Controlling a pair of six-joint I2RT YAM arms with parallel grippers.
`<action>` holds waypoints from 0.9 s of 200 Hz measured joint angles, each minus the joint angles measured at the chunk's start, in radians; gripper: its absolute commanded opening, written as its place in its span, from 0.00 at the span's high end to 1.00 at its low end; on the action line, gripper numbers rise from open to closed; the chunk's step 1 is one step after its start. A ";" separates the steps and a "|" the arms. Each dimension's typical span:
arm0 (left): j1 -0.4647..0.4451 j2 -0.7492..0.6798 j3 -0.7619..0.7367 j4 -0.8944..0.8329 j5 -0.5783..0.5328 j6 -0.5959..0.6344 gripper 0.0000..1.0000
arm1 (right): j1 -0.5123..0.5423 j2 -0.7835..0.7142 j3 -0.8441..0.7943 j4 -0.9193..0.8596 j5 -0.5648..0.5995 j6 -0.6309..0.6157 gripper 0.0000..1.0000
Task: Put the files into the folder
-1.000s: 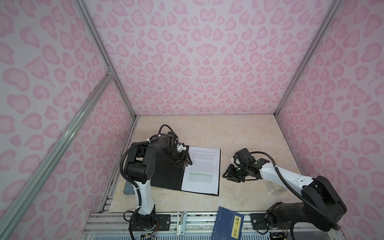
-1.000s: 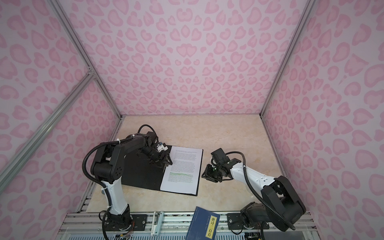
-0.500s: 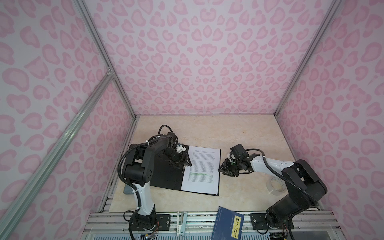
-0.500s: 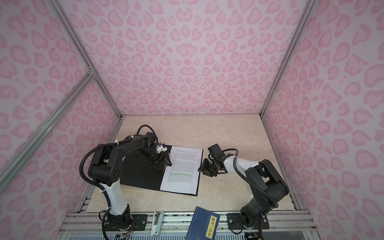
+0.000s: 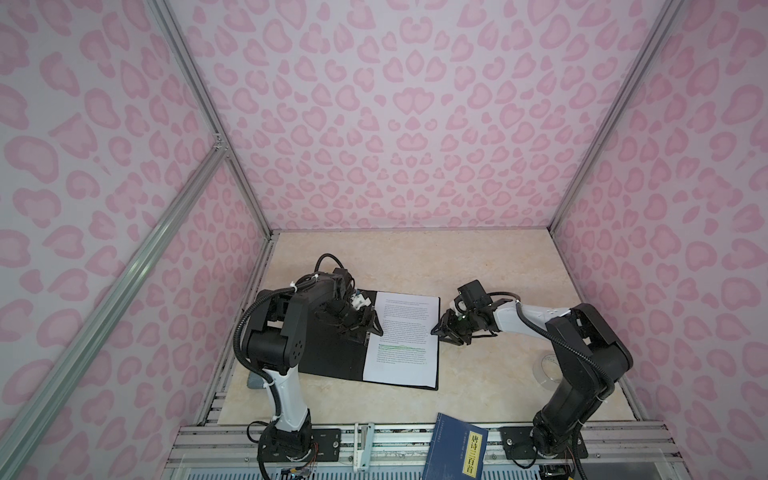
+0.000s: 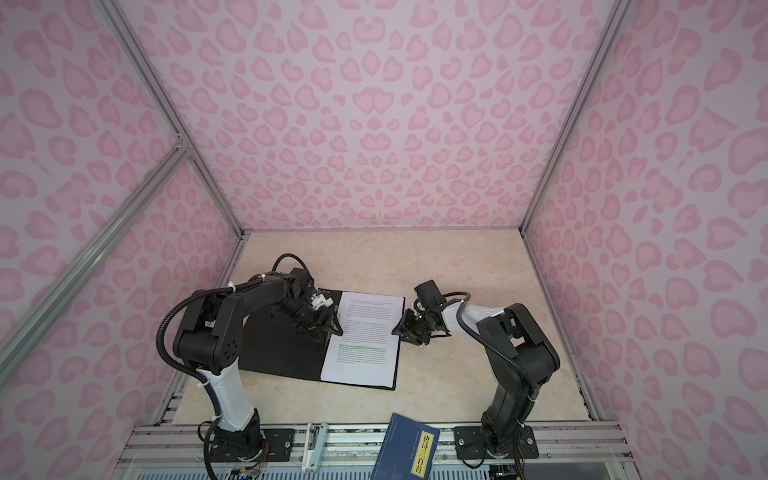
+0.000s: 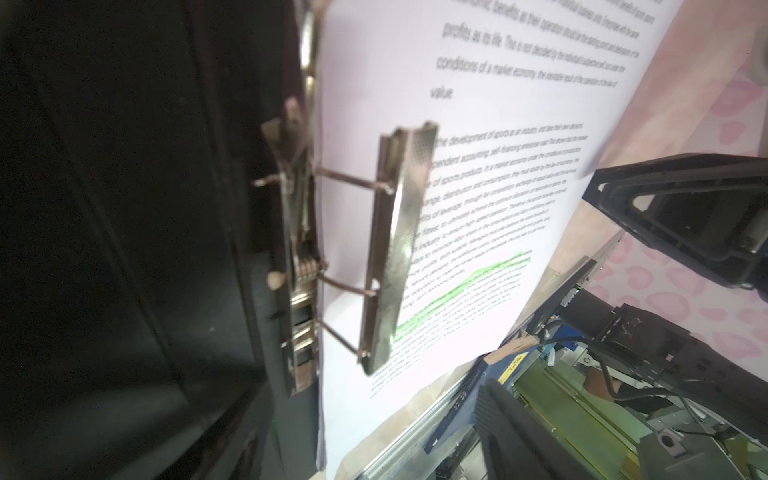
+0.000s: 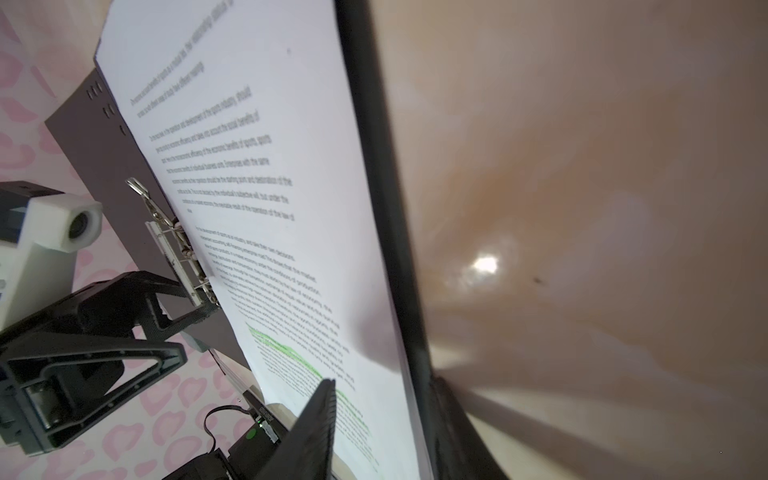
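Note:
The folder (image 5: 332, 357) (image 6: 286, 353) lies open on the table, black inside up. The files (image 5: 405, 336) (image 6: 365, 332), white printed sheets with green-highlighted lines, rest on its right half. Its metal clip (image 7: 395, 249) (image 8: 178, 245) by the spine stands with the bar lifted off the paper. My left gripper (image 5: 372, 328) (image 6: 334, 326) is at the clip, open, both fingers (image 7: 519, 432) showing. My right gripper (image 5: 436, 332) (image 6: 397, 331) (image 8: 382, 380) is open and straddles the right edge of folder and files, one finger (image 8: 316, 424) over the paper, the other beside the folder's edge.
A blue book (image 5: 457, 446) (image 6: 409, 446) with a yellow label lies on the front rail. A clear ring (image 5: 546, 370) sits on the table behind the right arm. A small grey object (image 5: 255, 380) lies at the left arm's foot. Pink patterned walls enclose the table.
My right gripper has moved left from the bare table to the folder's right edge and now straddles it. The left gripper has stayed at the clip.

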 measured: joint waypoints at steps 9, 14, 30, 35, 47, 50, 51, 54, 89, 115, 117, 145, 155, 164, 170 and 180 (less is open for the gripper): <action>0.003 0.009 0.005 -0.004 0.013 -0.008 0.20 | -0.009 0.009 0.007 0.000 -0.008 -0.005 0.59; 0.003 0.013 0.007 -0.006 0.019 -0.009 0.19 | -0.013 0.013 0.011 0.000 -0.013 -0.008 0.59; 0.001 0.030 0.016 -0.018 0.048 -0.012 0.20 | -0.034 0.029 0.028 -0.003 -0.023 -0.020 0.59; 0.000 0.035 0.019 -0.020 0.058 -0.014 0.20 | -0.040 0.034 0.034 -0.004 -0.024 -0.026 0.60; -0.005 0.047 0.025 -0.030 0.075 -0.014 0.20 | -0.051 0.046 0.052 -0.011 -0.022 -0.039 0.59; -0.007 0.050 0.027 -0.033 0.079 -0.014 0.20 | -0.055 0.049 0.058 -0.014 -0.022 -0.044 0.60; -0.007 0.050 0.028 -0.034 0.079 -0.014 0.20 | -0.055 0.050 0.059 -0.014 -0.022 -0.045 0.60; -0.008 0.053 0.029 -0.036 0.084 -0.014 0.20 | -0.058 0.053 0.063 -0.016 -0.022 -0.047 0.59; -0.021 0.085 0.059 -0.067 0.110 -0.021 0.21 | -0.090 0.080 0.104 -0.042 -0.024 -0.094 0.60; -0.025 0.074 0.068 -0.063 0.085 -0.006 0.21 | -0.103 0.055 0.132 -0.120 0.022 -0.139 0.60; -0.025 0.070 0.068 -0.061 0.082 -0.004 0.21 | -0.103 0.051 0.134 -0.126 0.024 -0.142 0.60; -0.011 -0.018 0.060 -0.041 0.015 0.024 0.21 | -0.112 -0.034 0.204 -0.228 0.078 -0.205 0.61; -0.007 -0.047 0.060 -0.042 -0.003 0.032 0.21 | -0.112 -0.059 0.227 -0.256 0.092 -0.226 0.62; -0.005 -0.064 0.065 -0.042 -0.021 0.042 0.21 | -0.111 -0.082 0.247 -0.283 0.103 -0.243 0.62; -0.002 -0.070 0.071 -0.041 -0.029 0.044 0.21 | -0.111 -0.098 0.259 -0.298 0.108 -0.253 0.63; 0.002 -0.072 0.087 -0.039 -0.037 0.051 0.21 | -0.111 -0.121 0.273 -0.315 0.113 -0.266 0.63</action>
